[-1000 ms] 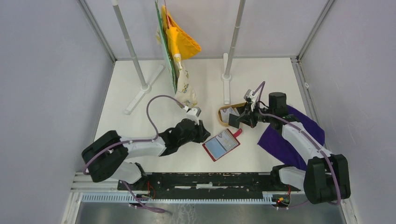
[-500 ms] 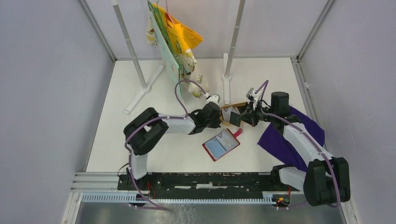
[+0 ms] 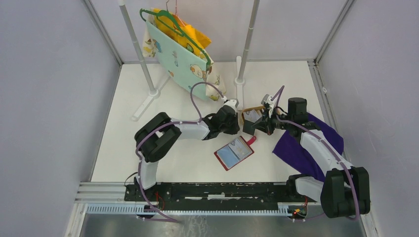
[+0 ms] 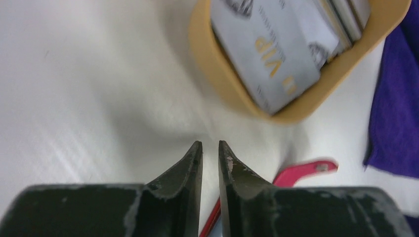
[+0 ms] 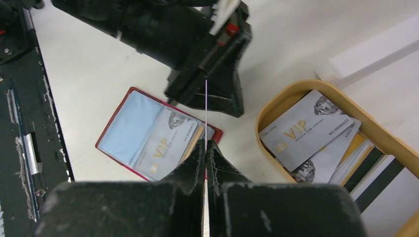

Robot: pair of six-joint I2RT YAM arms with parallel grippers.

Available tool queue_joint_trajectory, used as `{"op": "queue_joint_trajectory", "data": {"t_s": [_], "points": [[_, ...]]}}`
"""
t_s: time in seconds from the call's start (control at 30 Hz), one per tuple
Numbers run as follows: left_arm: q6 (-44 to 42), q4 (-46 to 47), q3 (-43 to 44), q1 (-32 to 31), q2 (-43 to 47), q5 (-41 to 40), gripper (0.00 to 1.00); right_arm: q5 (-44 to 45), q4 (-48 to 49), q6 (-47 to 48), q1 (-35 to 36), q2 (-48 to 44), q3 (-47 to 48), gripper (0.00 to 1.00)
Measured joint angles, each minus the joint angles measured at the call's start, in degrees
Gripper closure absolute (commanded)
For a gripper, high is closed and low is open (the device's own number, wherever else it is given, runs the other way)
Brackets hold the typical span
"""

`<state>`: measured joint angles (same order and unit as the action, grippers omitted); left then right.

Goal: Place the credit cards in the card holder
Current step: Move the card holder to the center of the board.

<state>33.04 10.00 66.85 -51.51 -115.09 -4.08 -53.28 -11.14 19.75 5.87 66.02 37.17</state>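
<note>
The card holder point(image 3: 234, 152) lies open on the table, dark red, with one pale VIP credit card point(image 5: 165, 143) in its inner slot; its snap tab point(image 4: 301, 173) shows in the left wrist view. More credit cards point(image 5: 309, 131) point(image 4: 276, 54) lie stacked in the oval wooden tray point(image 5: 276, 98). My right gripper point(image 5: 206, 143) hangs between tray and card holder, shut on a thin credit card point(image 5: 205, 103) seen edge-on. My left gripper point(image 4: 210, 144) is just left of the tray, jaws a narrow gap apart with nothing between them. The two grippers point(image 3: 238, 122) point(image 3: 247, 127) nearly face each other.
A purple cloth point(image 3: 301, 143) lies under the right arm. Two rack poles point(image 3: 143, 64) point(image 3: 244, 49) with white feet stand at the back, and hanging garments on a green hanger point(image 3: 183, 59) dangle close behind the left arm's cable.
The left arm swung from left of the card holder up to the tray's left edge, its jaws closing then parting slightly. The hanging garments swung round. The right arm barely moved.
</note>
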Motion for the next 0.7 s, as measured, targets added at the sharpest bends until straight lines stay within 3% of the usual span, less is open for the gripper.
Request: {"op": "queue_joint_trajectory", "data": {"t_s": [0.23, 0.43, 0.57, 0.7], "points": [[-0.02, 1.22, -15.87, -0.66, 16.55, 0.76, 0.74, -2.27, -0.98, 1.42, -0.02, -0.04, 0.0, 1.0], [-1.4, 2.91, -28.35, -6.43, 32.09, 1.16, 0.53, -2.86, -1.01, 1.57, -0.02, -0.04, 0.0, 1.0], [-4.92, 2.84, -32.81, -13.53, 36.85, 0.35, 0.47, -3.28, -1.01, 1.55, -0.02, -0.04, 0.0, 1.0], [-9.31, 1.73, -32.15, -20.09, 34.93, -4.66, 0.4, -3.34, -1.01, 1.55, -0.02, -0.04, 0.0, 1.0]]}}
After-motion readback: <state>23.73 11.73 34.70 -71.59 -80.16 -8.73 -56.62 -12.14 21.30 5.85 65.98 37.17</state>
